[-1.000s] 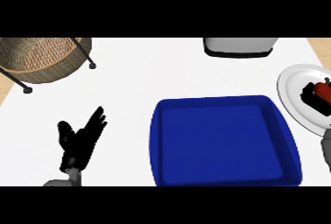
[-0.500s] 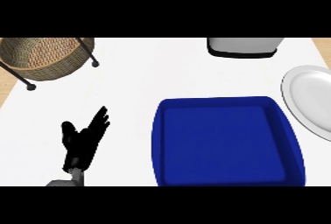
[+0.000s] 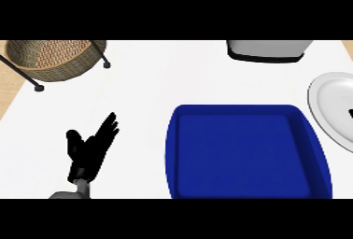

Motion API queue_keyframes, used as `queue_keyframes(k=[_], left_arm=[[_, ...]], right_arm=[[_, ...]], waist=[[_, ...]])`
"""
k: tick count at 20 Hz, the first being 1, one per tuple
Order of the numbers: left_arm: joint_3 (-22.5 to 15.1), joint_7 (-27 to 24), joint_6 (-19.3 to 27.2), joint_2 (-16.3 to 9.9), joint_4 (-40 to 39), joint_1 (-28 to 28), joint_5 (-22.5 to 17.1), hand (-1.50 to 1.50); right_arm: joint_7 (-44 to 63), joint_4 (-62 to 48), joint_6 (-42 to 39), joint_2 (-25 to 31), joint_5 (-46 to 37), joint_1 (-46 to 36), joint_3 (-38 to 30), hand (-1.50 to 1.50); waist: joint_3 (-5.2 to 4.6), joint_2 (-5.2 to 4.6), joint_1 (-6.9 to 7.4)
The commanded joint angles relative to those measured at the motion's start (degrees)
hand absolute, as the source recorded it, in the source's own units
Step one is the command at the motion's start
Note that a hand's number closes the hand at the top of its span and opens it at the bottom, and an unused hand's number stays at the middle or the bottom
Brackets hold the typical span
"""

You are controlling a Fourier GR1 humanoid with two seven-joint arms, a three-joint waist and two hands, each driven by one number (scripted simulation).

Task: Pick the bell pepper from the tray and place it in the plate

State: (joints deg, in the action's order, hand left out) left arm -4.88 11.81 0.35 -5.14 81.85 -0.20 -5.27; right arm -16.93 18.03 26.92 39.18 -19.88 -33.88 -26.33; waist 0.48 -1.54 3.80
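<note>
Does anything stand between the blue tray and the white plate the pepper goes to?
Nothing visible does. The tray and the plate lie side by side with only bare counter between them. No pepper is in view.

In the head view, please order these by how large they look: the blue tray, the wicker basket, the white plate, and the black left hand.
1. Blue tray, clearly the largest.
2. Wicker basket.
3. White plate, though the right edge cuts it off, so its place against the basket is unsure.
4. Left hand, resting open at the lower left, smallest.
</note>
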Motion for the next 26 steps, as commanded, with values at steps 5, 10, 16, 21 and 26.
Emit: queue_keyframes(k=[5,10,16,21,26], left_arm=[[0.26,0.03,0.55,0.24,0.70,0.63,0.04,0.00],[1.23,-0.24,0.40,0.30,-1.70,-0.85,-0.33,0.00],[0.82,-0.14,1.83,0.86,0.45,1.17,0.57,0.00],[0.11,4.06,1.53,0.57,3.25,0.40,0.29,0.00],[1.05,3.06,0.86,0.30,2.69,1.43,-0.12,0.00]], right_arm=[[-14.51,-0.57,-5.49,-1.06,9.38,-1.69,-8.96,-1.50],[-18.21,-3.11,-8.86,0.86,15.08,-1.42,-15.04,-1.50],[-21.82,-6.01,-24.72,6.24,18.67,5.34,-17.81,-1.50],[-24.34,-7.33,-34.23,6.90,18.50,9.01,-16.60,-1.50],[-29.39,-6.49,-39.50,5.95,18.11,14.48,-14.53,-1.50]], waist=[[0.13,0.25,-0.79],[-0.02,0.22,-1.47],[-0.12,0.78,-2.64],[-0.15,0.98,-2.63],[-0.31,1.28,-3.19]])
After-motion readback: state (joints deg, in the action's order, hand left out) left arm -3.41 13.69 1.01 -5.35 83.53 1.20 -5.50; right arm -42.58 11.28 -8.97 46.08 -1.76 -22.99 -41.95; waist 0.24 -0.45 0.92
